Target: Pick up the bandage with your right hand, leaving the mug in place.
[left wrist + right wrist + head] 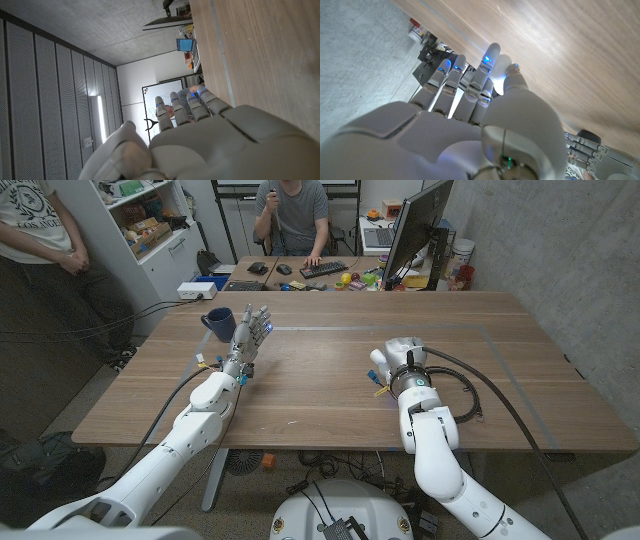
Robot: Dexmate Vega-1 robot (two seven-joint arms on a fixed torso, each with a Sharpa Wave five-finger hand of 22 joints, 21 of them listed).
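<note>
Holding the bandage above the table, right hand [397, 358] fingers together; mug [219, 321] untouched. Next: lift straight up.

the mug [219, 321] stands on the table [330, 395] near its far left corner, with the left hand [252, 332] just beside it on the right. the right hand [397, 358] sits right of the table's middle, well apart from both. a keyboard [323, 269] lies on a desk behind the table's far edge.
</note>
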